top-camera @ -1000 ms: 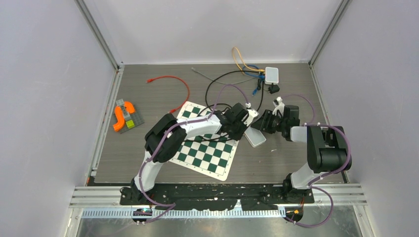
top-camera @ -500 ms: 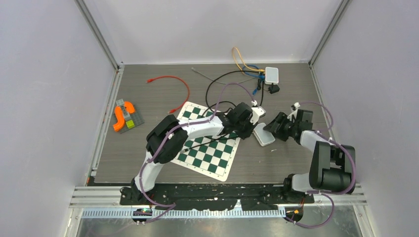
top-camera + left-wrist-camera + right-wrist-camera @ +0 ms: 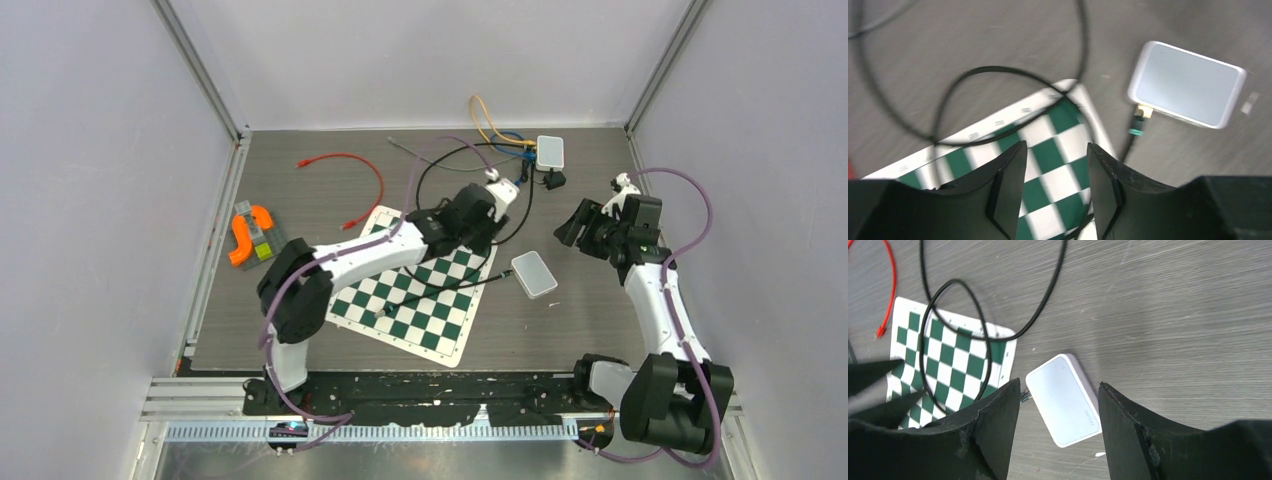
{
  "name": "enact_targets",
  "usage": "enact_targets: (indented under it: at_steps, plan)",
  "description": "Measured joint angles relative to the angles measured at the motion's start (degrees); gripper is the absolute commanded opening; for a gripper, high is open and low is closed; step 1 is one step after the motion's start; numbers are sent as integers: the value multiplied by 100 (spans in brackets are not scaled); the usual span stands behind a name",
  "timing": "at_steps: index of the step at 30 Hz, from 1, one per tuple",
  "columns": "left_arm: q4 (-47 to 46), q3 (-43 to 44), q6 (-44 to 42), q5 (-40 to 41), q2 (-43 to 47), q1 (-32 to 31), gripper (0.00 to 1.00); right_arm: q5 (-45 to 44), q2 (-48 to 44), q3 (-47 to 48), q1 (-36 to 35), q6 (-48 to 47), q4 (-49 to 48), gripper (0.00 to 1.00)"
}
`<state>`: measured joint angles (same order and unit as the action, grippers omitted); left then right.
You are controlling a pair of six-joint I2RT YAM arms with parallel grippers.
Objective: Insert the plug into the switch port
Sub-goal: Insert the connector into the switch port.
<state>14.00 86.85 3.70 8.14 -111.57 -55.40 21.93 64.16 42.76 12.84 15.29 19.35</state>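
Left gripper (image 3: 1054, 150): jaws apart, nothing between them, above the corner of the chessboard mat (image 3: 1063, 112).
Right gripper (image 3: 1059, 386): jaws apart and empty, looking down on the switch (image 3: 1065, 400).
Switch: flat on the table (image 3: 600, 320), just off the mat's right edge, touched by neither arm.
Plug (image 3: 1138, 122): at the switch's side facing the mat, its gold tip meeting the housing; the black cable (image 3: 470, 285) trails back across the mat.
Around: a second white box (image 3: 550, 152) at the far edge, a red cable (image 3: 345, 170) and an orange piece (image 3: 250, 235) to the left, all well apart from the switch.
Change: a second ago both grippers crowded the switch; now both arms have drawn away and the jaws stand wider.
Unclear: the left wrist view is blurred, the port itself is hidden, and whether the plug is fully seated cannot be told.
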Motion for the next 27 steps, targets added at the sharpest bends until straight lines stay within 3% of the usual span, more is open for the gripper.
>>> enact_targets:
  at_steps: [3, 7, 10, 14, 18, 24, 27]
  plan:
    - [363, 0, 164, 568, 468, 387, 49, 0, -293, 7, -321, -81, 181, 65]
    - [846, 2, 855, 1158, 846, 1488, 48, -7, -566, 7, -833, -109, 286, 64]
    - [1174, -59, 1882, 1388, 992, 2476, 46, -4, -627, 11, -1143, -125, 299, 64]
    - [1517, -251, 3547, 1480, 1145, 3333, 45, 17, -627, 79, -1279, -144, 358, 63]
    - [2061, -164, 5219, 1633, 1106, 3563, 42, 7, -643, 278, -1276, -175, 404, 63]
    - [3230, 883, 7656, 1825, 531, 3532, 42, -140, -741, 343, -1276, -293, 382, 62]
    - [3578, 863, 8811, 1816, 444, 3567, 40, -177, -741, 343, -1276, -295, 385, 62]
